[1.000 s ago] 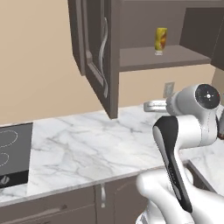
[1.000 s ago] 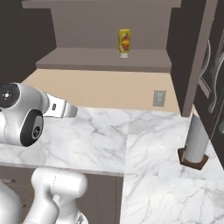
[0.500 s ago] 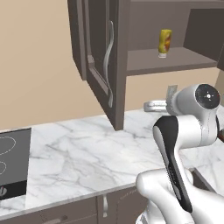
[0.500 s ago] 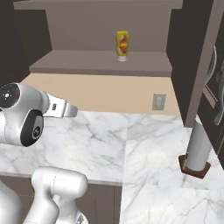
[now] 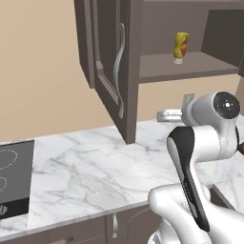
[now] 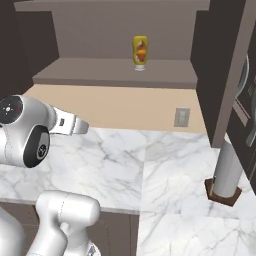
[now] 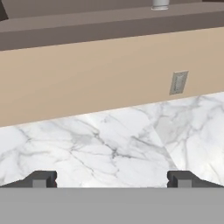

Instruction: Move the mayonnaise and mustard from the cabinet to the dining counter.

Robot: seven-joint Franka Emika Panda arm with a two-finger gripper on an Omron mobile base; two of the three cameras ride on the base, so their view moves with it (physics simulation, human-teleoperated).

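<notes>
The cabinet [image 5: 190, 66] stands open, its left door [image 5: 114, 71] swung out over the worktop. On its lower shelf [image 6: 115, 75] the mustard [image 5: 180, 45] [image 6: 140, 52] stands alone on its pale cap, a yellow bottle with a red label. Only that cap [image 7: 160, 4] shows at the top edge of the hand view. My gripper [image 7: 113, 179] is open with nothing between its fingertips [image 7: 43, 179]. It hangs over the marble worktop, well below the shelf, facing the beige wall. The mayonnaise and the dining counter are out of view.
A marble worktop [image 5: 90, 167] runs under the cabinet, with a black cooktop [image 5: 12, 176] at its left end. A wall socket [image 6: 181, 117] sits on the backsplash. A grey cylinder on a brown base [image 6: 226, 172] stands at the right, under the right door [image 6: 230, 70].
The whole picture has shifted a little and the cabinet looks larger, so the camera has come closer. The arm holds the same pose and the gripper stays open.
</notes>
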